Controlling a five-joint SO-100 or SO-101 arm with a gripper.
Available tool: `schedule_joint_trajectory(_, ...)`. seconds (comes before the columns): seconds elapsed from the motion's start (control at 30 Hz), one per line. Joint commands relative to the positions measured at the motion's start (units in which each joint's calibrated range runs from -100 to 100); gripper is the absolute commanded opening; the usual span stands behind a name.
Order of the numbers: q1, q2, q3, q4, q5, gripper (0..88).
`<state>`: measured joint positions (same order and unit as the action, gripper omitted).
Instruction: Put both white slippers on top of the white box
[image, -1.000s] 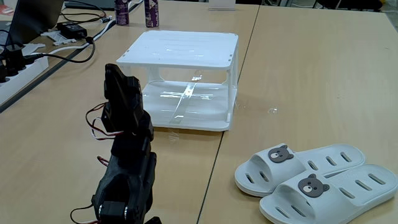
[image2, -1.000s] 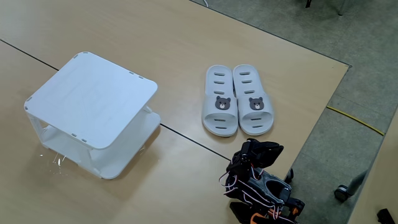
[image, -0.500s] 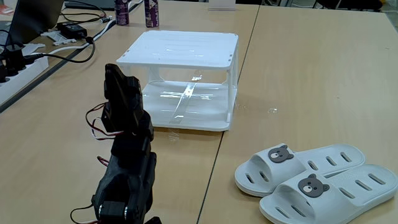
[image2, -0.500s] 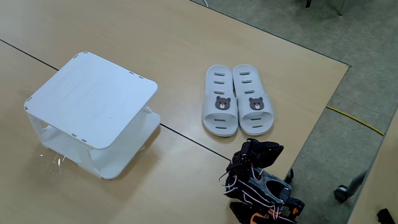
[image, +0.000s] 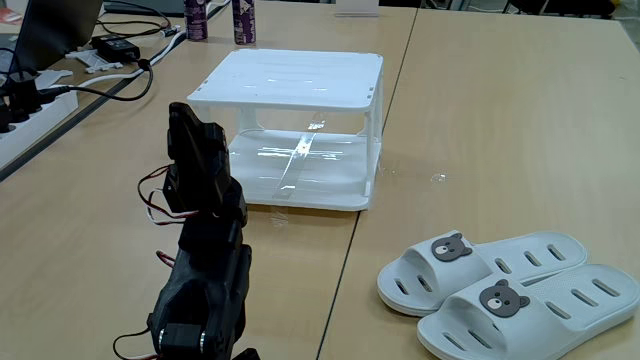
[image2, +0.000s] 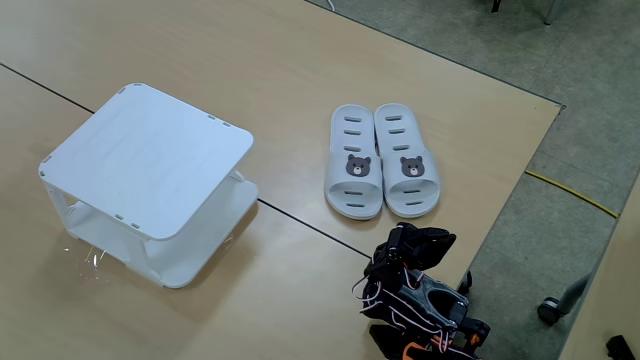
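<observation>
Slippers (image2: 382, 173) side by side on the counter (image: 500, 110), touching, white box (image2: 150, 160) well apart with its top bare.
Gripping one may drag its neighbour; the thin-legged box could shift under a clumsy placement. Open counter lies between them. Folded arm (image: 205, 250); I cannot tell how the fingers stand.

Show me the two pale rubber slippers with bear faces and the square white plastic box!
Pale rubber slippers (image2: 383, 175), a fixed view, on the two straps where they meet.
Square white plastic box (image2: 150, 160), a fixed view, on its flat top.
</observation>
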<state>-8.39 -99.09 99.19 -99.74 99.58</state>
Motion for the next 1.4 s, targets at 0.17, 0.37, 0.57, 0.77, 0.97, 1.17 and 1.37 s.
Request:
schedule_joint_trajectory(0.17, -0.74, 0.27, 0.63, 0.17, 0.42, 0.7)
schedule_joint_trajectory(0.37, -0.25, 15.58, 0.81, 0.26, 0.42, 0.7)
schedule_joint_trajectory(0.57, -0.08, 48.48, -0.18, 0.26, 0.42, 0.7)
schedule_joint_trajectory(0.77, -0.08, 81.89, -0.36, 0.26, 0.42, 0.7)
schedule_joint_trajectory(0.97, 1.32, 106.2, -0.27, 0.26, 0.42, 0.7)
schedule_joint_trajectory(1.17, 9.62, 118.07, -3.25, 0.26, 0.42, 0.7)
schedule_joint_trajectory(1.37, 26.48, 127.15, -6.32, 0.26, 0.42, 0.7)
